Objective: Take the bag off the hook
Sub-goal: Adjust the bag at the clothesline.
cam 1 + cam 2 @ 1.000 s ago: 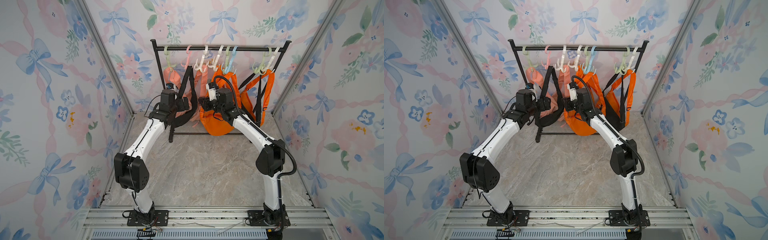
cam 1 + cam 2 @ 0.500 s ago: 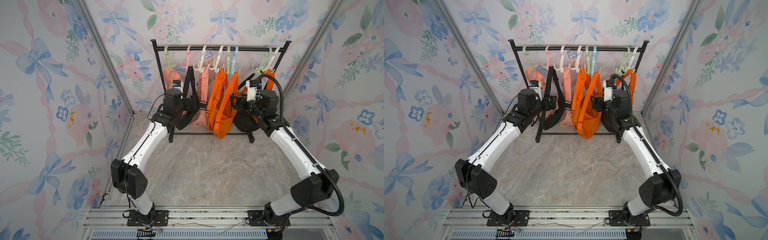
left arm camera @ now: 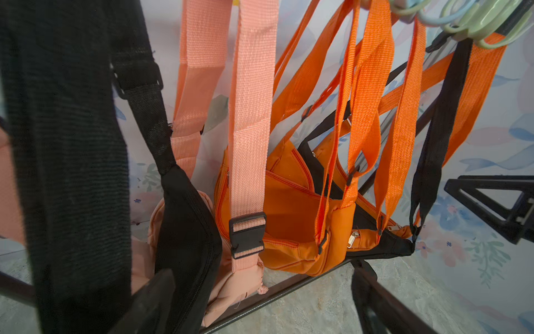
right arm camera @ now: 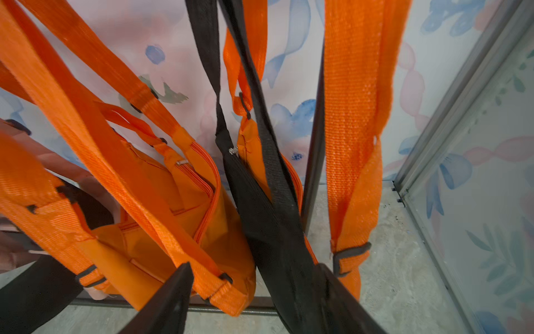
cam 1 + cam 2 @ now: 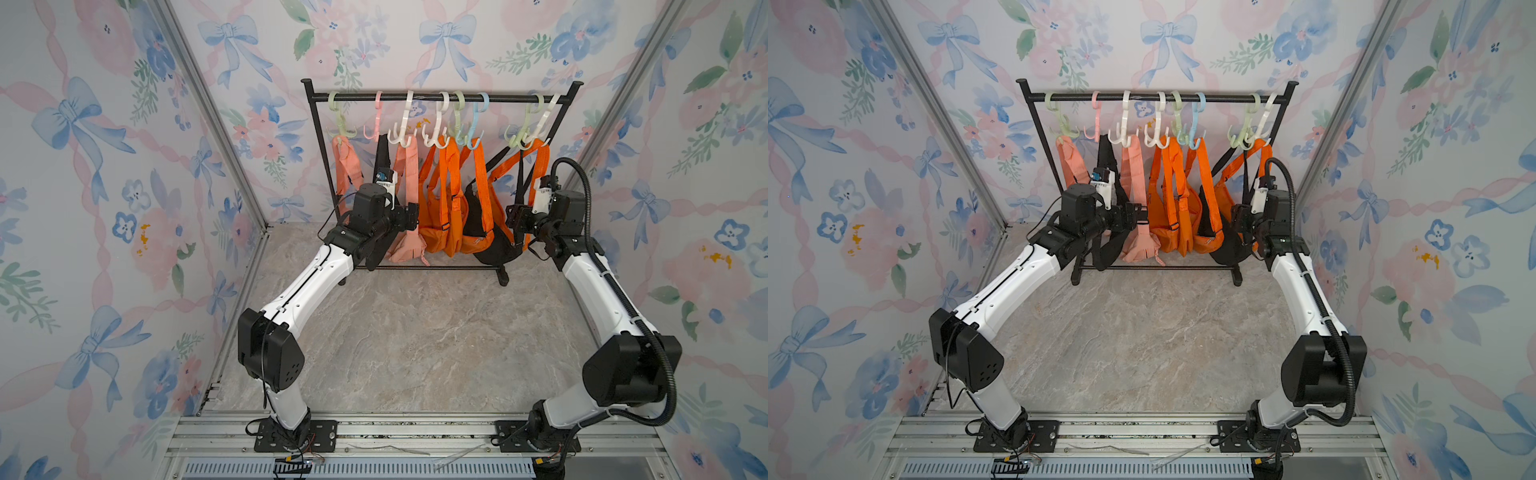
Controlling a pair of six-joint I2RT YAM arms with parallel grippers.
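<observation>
Flowery walls (image 5: 124, 208) hug the rack (image 5: 503, 99). My left claw (image 5: 409, 217) and right claw (image 4: 257, 295) gape empty; orange straps (image 4: 121, 162) may snag with the black bag (image 4: 268, 219).

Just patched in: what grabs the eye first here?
A black rack at the back wall, crowded with bright orange bags on pastel hooks. The left claw is open facing a peach bag; the right claw is open astride a black bag.

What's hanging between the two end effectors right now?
Orange bags hang between the left end effector and the right end effector, plus a black bag nearest the right one. Both top views show it.
</observation>
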